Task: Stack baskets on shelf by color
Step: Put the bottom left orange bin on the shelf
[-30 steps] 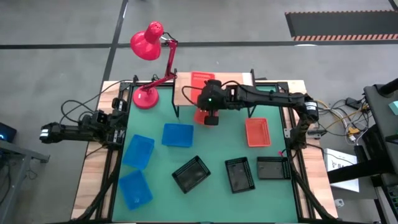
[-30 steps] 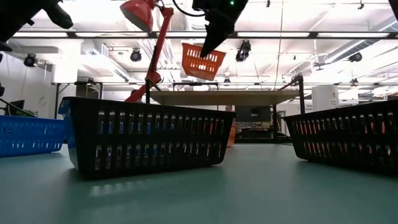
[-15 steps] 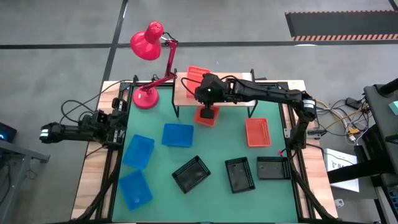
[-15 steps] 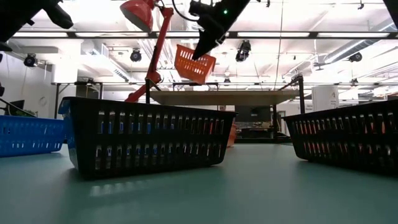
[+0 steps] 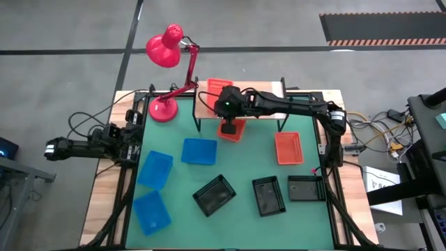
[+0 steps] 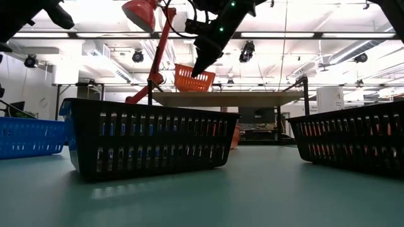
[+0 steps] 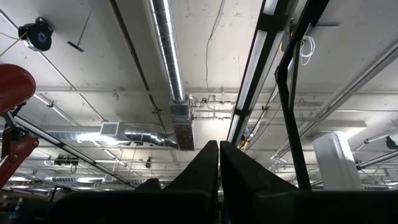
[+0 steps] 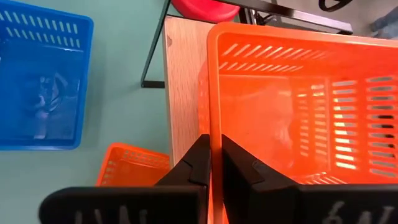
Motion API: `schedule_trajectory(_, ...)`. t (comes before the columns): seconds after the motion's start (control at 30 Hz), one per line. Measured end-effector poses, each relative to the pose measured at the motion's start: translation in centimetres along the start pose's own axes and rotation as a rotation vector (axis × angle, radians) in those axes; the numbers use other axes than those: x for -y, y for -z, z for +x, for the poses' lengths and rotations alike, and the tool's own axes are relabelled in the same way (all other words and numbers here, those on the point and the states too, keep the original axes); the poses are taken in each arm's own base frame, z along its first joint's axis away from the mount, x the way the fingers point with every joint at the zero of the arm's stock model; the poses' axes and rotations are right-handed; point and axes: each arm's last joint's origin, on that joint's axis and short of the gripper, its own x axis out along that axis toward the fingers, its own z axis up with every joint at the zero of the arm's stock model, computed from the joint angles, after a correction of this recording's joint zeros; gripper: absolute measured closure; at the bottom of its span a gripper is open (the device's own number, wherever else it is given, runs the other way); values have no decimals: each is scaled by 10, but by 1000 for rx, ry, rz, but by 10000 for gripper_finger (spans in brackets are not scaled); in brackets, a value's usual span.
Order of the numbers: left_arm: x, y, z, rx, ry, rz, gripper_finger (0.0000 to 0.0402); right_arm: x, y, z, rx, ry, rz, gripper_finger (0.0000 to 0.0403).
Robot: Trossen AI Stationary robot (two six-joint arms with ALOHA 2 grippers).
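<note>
Lowered from mid-air onto the left end of the shelf [image 5: 268, 103], orange basket [image 6: 194, 79] still pinched by the right end effector [image 8: 214, 163] at its rim; first orange nearly placed.

From overhead my right arm covers most of the orange basket [image 5: 217, 84] on the shelf [image 5: 265, 110]. Another orange basket [image 8: 134, 165] sits half under the shelf.
</note>
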Motion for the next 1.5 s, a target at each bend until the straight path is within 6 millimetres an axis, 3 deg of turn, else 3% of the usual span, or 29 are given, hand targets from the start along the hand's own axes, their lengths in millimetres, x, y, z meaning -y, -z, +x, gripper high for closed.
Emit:
schedule_trajectory(0.33, 0, 0, 0, 0, 0, 0, 402, 4, -2, -2, 25, 15, 19, 300)
schedule_trajectory(0.67, 0, 0, 0, 0, 0, 0, 402, 9, -9, -44, 96, 28, 10, 257)
schedule_trajectory(0.8, 0, 0, 0, 0, 0, 0, 402, 18, -2, -62, 67, 33, 5, 274)
schedule_trajectory(0.97, 0, 0, 0, 0, 0, 0, 402, 42, 16, -63, -25, 52, 75, 336)
schedule_trajectory(1.1, 0, 0, 0, 0, 0, 0, 402, 60, 30, -54, -96, 63, 117, 386)
schedule_trajectory(1.23, 0, 0, 0, 0, 0, 0, 402, 69, 39, -38, -143, 62, 136, 392)
schedule_trajectory(1.5, 0, 0, 0, 1, 0, 0, 402, 66, 38, -12, -129, 11, 121, 394)
